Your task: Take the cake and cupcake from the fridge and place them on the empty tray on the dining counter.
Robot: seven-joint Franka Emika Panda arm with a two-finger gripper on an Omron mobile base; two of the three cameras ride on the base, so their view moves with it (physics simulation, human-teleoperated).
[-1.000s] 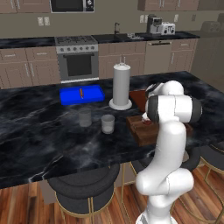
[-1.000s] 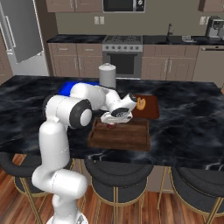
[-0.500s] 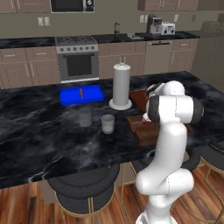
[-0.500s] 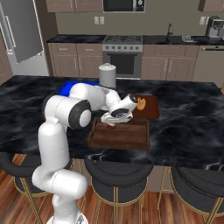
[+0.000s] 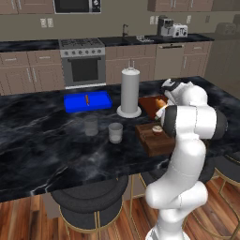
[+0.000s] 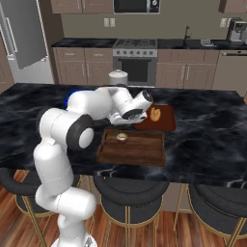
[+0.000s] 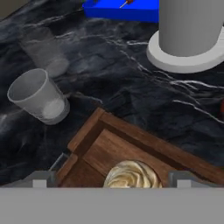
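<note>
Although small, the cupcake (image 6: 121,138) can be made out sitting upright inside the tray (image 6: 140,155), near the rim on the far-left side as seen from the right base view. Its paler swirled top is seen at the bottom of the hand view, between the two light grey fingertips, with open space on either side. The gripper (image 6: 136,116) is held just above and beside it with its jaws spread wide, clamped on nothing.

The cupcake is judged to be light, soft and easily crushed; its frosted top would smear under pressure, so any hold is best taken low on the firmer brown sides, gently. The cake cannot be seen on the tray, so that half of the task is judged to be not yet done.

The tray is set on the dining counter (image 5: 42,140), close to its near edge. Just behind the tray lies a reddish-brown board (image 6: 164,118) bearing bread. Further along the counter stand two glasses (image 5: 115,132), a tall grey cylinder (image 5: 130,92) on a round base, and a bright blue tray (image 5: 87,101). Black stools (image 6: 130,193) are tucked under the near edge.
</note>
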